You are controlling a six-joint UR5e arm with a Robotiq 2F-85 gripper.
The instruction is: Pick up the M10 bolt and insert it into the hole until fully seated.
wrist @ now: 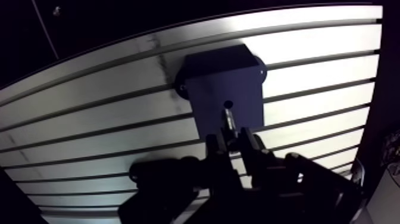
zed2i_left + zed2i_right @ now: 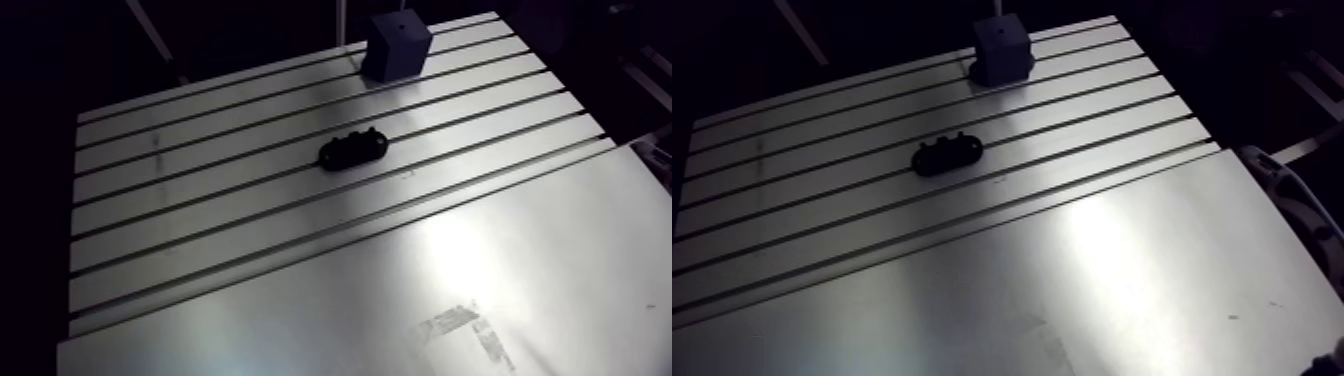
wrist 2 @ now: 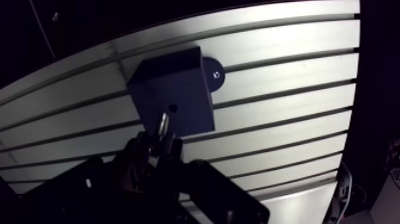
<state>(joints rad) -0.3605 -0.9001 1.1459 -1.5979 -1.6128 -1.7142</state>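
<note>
Between the two fingers of the gripper (image 1: 231,140) in the wrist view sits the M10 bolt (image 1: 229,122). It's pinched tight at its lower end, so the jaws stand only as far apart as the bolt is wide, and the shiny shank sticks out ahead of them. Its tip points at the hole (image 1: 228,105) in the top face of the dark block (image 1: 226,83) and ends just short of it or right at its rim; honestly can't tell if it's started going in. The wrist hangs over the block, looking down at it a bit tilted. The fingers are pretty much black on black, and the bolt's head is buried between them. The block sits on the slotted table (image 1: 89,113), with a little round foot (image 3: 216,74) with a screw in it poking out at one side. Over in the arm view the block is by the table's far edge, and a black oval holder (image 2: 353,148) lies well apart from it, mid-table along a slot. It's too dark to see what's in it, just a couple of bumps on top.
</note>
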